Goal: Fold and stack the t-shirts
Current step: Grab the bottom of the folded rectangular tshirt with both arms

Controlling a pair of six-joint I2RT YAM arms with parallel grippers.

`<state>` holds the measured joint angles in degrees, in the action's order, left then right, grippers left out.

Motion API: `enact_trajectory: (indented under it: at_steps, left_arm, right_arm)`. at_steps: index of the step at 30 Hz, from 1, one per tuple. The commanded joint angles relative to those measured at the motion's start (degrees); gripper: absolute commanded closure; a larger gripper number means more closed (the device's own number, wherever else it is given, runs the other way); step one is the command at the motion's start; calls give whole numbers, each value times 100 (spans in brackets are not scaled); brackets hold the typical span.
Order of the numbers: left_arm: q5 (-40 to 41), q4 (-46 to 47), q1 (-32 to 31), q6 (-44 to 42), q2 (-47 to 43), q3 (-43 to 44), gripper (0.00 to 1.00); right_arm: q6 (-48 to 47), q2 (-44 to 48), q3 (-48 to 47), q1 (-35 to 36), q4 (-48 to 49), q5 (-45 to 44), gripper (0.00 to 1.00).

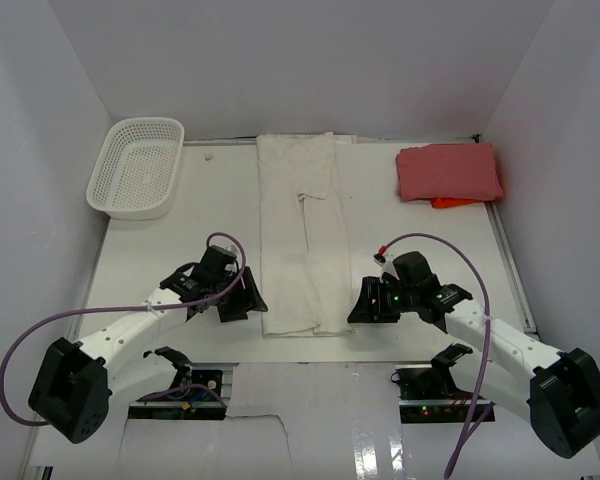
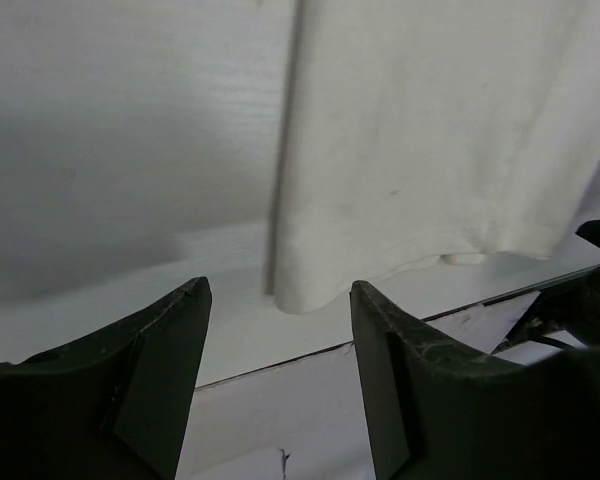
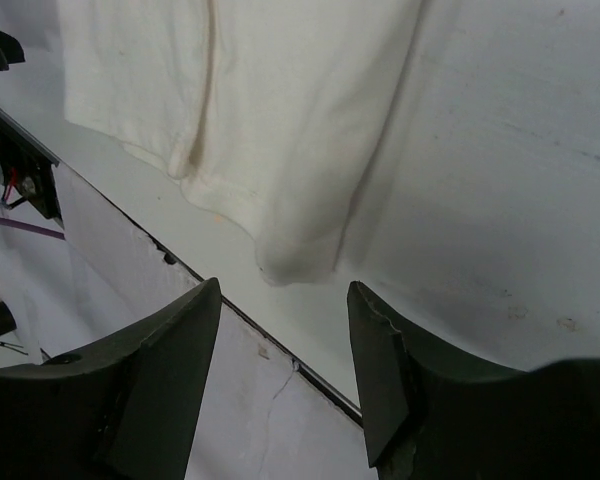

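- The cream-white t-shirt (image 1: 300,240) is lying down the middle of the worktop (image 1: 180,240), folded lengthwise into a long narrow strip, with its hem end nearest the arm bases.
- The left end effector (image 1: 248,298) is hovering just beside the strip's near left corner, jaws parted and gripping nothing. Its wrist view is showing that corner sitting right in the gap ahead of the fingers.
- The right end effector (image 1: 363,305) is mirroring it at the near right corner, likewise released and empty, with the hem corner centred between its fingertips.
- That symmetry is making sense: two arms flanking one edge are placed to take both corners together, so the cloth would lift evenly rather than twisting.
- My read is that the lengthwise folds are done and the crosswise fold, near hem carried toward the collar, is the step in hand.
- The red t-shirt (image 1: 448,170) is resting at the far right corner, already a compact folded rectangle and well apart from the cream one. It is looking like the base of the stack.
- The white mesh basket (image 1: 138,170) is sitting at the far left, out of both arms' way.
- The hem is lying flat on the surface, so each lower finger will likely need to slide under the layers and catch all of them, or the fold could come apart.
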<state>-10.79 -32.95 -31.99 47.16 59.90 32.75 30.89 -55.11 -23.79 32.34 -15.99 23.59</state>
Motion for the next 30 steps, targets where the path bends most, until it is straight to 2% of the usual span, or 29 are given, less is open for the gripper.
enact_trajectory:
  at_steps: [1,6,16,22,28,30]
  left_arm:
    - [-125,7,-114,645,-74,-444,31]
    - [-73,420,-238,1067,-514,-1191,32]
    - [393,596,-247,1191,-866,-1306,30]
    - [411,842,-247,1024,-269,-1193,31]
    - [419,1141,-255,980,74,-1298,33]
    - [437,1168,-255,936,162,-1289,33]
  right_arm:
    - [320,71,303,123,-71,-118,40]
    - [567,-26,735,238,455,-21,42]
    - [426,-429,437,238,482,-346,42]
    - [426,-940,401,247,755,-250,51]
    - [409,-1089,402,247,852,-346,52]
    - [391,-1142,367,255,861,-364,60]
